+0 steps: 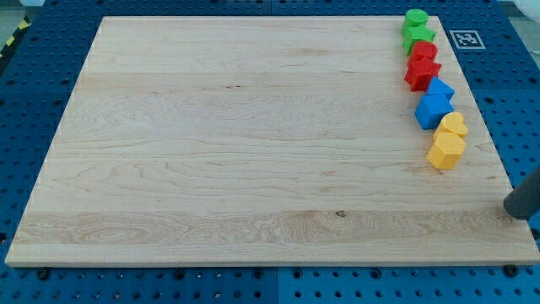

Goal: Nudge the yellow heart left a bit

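Yellow heart (453, 125) located at bench (253, 143) right edge, touching yellow hexagon (445, 150), second to last in block column. Tip (515, 209) positioned lower right, well apart; no fingers fitted, nothing held. Right-side placement judged suited to leftward push.

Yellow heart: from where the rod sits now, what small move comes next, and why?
Probably bring my tip up toward the view's top, along the board's right edge, until level with the yellow heart. It now sits below and right of both yellow blocks, touching none. The heart touches the yellow hexagon, so a push from lower down would likely strike that instead.
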Controlling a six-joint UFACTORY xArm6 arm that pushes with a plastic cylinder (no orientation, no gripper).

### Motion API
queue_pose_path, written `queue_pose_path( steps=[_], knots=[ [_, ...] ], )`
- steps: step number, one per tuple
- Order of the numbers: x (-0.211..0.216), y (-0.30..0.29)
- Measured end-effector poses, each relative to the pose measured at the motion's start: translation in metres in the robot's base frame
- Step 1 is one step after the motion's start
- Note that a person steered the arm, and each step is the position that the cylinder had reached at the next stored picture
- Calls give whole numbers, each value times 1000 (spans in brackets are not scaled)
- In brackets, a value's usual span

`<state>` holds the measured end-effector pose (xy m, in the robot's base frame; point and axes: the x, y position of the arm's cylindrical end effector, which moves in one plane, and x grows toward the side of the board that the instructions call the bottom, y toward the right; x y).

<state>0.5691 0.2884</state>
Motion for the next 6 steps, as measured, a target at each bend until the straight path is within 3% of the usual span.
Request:
queue_pose_path(
  steps=[2,4,6],
  knots=[
    [-5,3],
    [-52,3],
    [-54,-22]
  ],
)
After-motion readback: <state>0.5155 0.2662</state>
